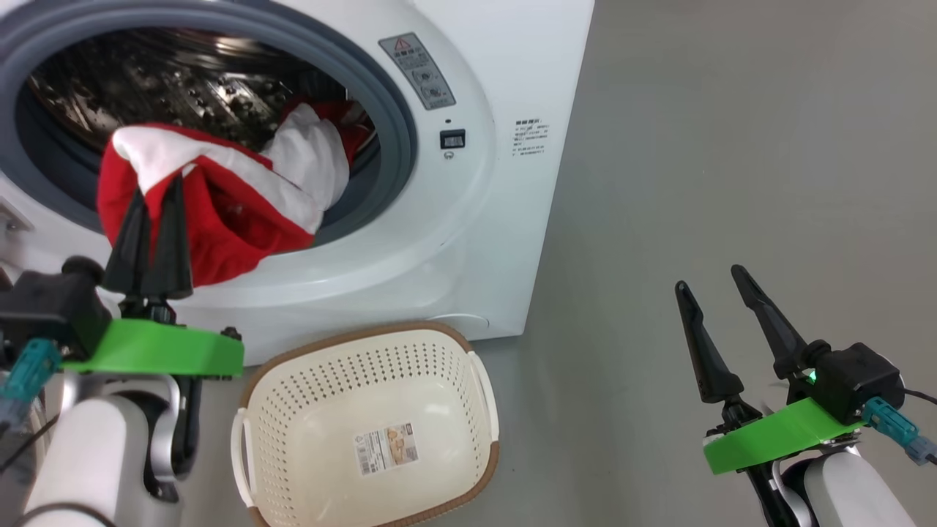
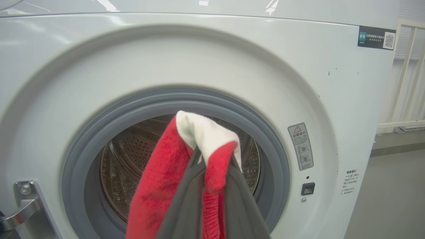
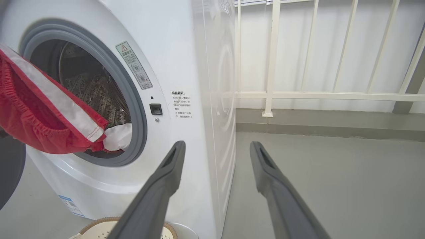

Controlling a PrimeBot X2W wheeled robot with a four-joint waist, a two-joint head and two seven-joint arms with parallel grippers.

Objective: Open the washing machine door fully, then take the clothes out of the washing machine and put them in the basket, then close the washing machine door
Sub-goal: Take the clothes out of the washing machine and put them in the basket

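Left pincer [image 1: 157,187] clamped; right pincer [image 1: 708,278] — agape

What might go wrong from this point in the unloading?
The left gripper pinches one fold of the red and white clothes; the rest hangs in front of the perforated steel drum, so it may snag on the grey rubber ring or slip free.
The cream perforated plastic basket sits to the gripper's right, so hanging fabric could land on the grey floor beside it.
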